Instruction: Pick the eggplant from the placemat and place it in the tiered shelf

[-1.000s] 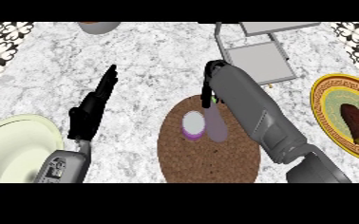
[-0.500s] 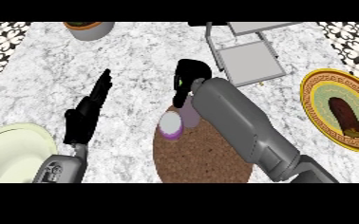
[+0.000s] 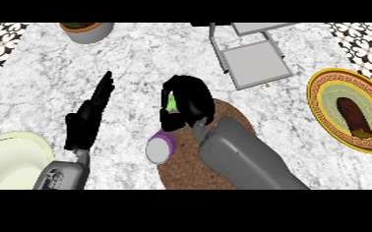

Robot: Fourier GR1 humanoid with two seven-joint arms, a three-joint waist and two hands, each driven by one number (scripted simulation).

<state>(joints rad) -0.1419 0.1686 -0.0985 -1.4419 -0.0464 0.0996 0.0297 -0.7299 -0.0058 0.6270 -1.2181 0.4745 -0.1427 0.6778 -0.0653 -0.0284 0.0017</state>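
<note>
Lowered further onto the placemat [image 3: 218,167], the right hand [image 3: 187,103] is now curled around the eggplant [image 3: 161,146] at the mat's left edge; the left hand [image 3: 88,115] is kept open, fingers straight.

This is a kitchen. The tabletop [image 3: 145,59] is pale speckled marble, edged by black-and-white patterned tiles [image 3: 9,34] at the far corners. On it lie a round woven placemat [image 3: 210,172], a gold-rimmed ornate plate [image 3: 323,103] holding dark food, a pale green plate [image 3: 22,152], a grey pot [image 3: 88,32] and a grey tiered shelf [image 3: 254,64].
</note>
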